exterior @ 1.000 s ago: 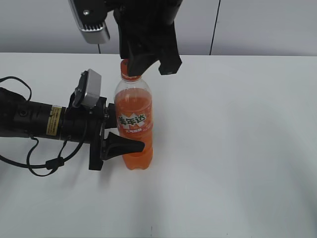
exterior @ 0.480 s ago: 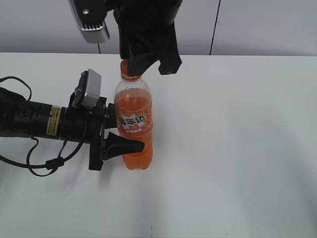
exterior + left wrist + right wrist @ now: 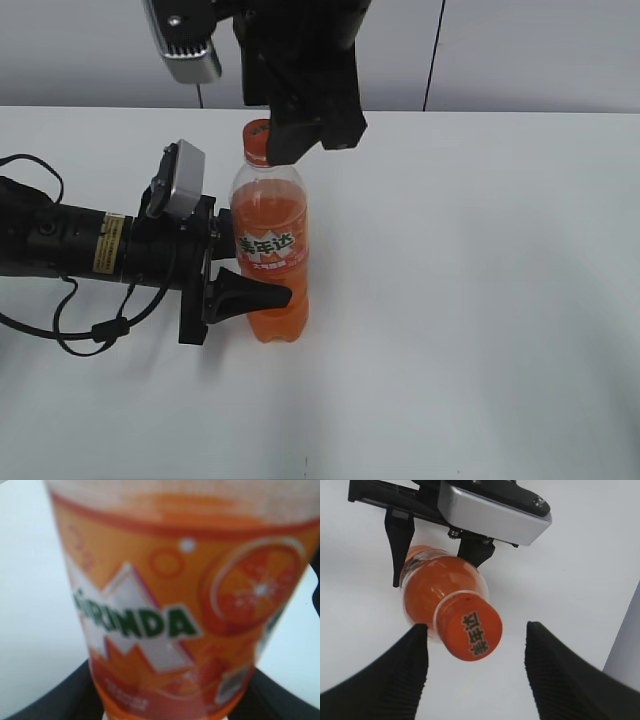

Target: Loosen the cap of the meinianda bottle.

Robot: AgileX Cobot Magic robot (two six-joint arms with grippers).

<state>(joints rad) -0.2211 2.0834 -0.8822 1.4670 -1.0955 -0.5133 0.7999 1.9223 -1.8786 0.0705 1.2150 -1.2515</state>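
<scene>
Above cap (image 3: 257, 141) — right tool (image 3: 476, 667), apart

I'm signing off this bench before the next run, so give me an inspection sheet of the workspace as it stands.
Surface: white table, bare apart from the job's things.
Bottle: upright, orange drink inside, label facing the camera.
Cap: on the neck; whether it is loose cannot be told.
Clutter: nothing seen.
Left gripper: reaches in from the side, jaws closed around the bottle's lower body.
Right gripper: above the bottle, fingers spread to either side of the cap, not touching it.
Cables: black cable looped on the table beside the left arm.
Surroundings: grey wall panels behind the table.
</scene>
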